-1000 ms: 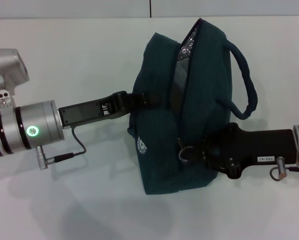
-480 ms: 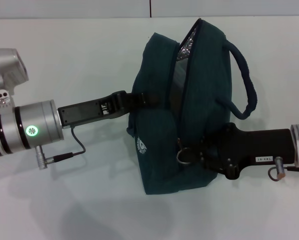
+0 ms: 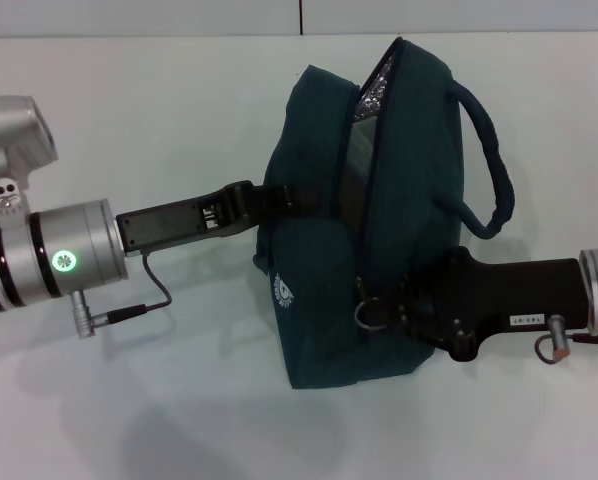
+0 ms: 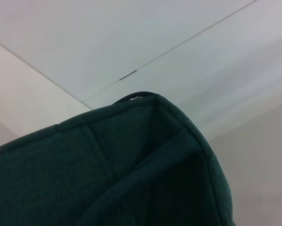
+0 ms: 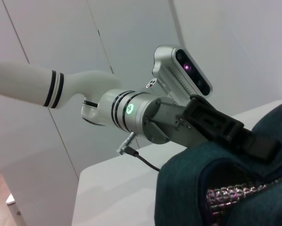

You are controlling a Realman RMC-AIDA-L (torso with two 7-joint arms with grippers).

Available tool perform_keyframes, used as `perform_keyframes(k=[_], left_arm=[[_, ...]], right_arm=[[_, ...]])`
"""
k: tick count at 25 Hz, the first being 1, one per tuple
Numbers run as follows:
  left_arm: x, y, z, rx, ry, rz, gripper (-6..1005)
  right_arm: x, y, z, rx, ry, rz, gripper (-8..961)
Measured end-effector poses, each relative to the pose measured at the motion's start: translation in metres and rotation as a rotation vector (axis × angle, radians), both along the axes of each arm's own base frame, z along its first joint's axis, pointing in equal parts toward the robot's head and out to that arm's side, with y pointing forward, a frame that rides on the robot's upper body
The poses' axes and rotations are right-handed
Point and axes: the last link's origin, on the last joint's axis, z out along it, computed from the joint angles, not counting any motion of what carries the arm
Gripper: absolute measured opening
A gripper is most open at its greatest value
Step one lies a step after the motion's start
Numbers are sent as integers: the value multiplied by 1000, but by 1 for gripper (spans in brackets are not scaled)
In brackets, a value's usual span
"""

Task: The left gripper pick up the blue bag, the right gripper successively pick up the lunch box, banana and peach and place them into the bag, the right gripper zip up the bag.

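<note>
The left claw (image 3: 279, 200) is pinched on the near-side wall of the blue bag (image 3: 319, 270), which stands on the white worktop (image 3: 179, 100), its far end gaping to show silver lining. The fabric looks soft and slack, so a hold near the seam should steady it. The right claw (image 3: 394, 303) sits at the ring pull (image 3: 369, 315); whether it grips, I cannot tell.

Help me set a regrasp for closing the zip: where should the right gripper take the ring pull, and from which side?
Grip the ring pull across its loop, approaching from the robot's right: it sits at the tips of the closed right gripper on the blue bag, steadied by the left gripper.
</note>
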Motion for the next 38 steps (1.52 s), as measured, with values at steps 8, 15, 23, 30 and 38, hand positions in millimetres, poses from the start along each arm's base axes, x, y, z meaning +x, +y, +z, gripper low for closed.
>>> perform_keyframes(k=[8, 15, 23, 30, 38], left_arm=[[0, -1, -1, -2, 2, -2, 46], [-5, -5, 2, 45, 9, -33, 47], [-9, -4, 6, 101, 25, -55, 201], [-13, -3, 16, 234, 24, -94, 428], [-23, -8, 25, 385, 29, -119, 800]], right_arm=[[-2, -1, 0, 5, 0, 28, 16], [-1, -2, 15, 15, 49, 29, 16], [0, -7, 38, 67, 98, 54, 16], [-18, -1, 42, 87, 167, 100, 16], [-48, 17, 56, 166, 261, 160, 16]])
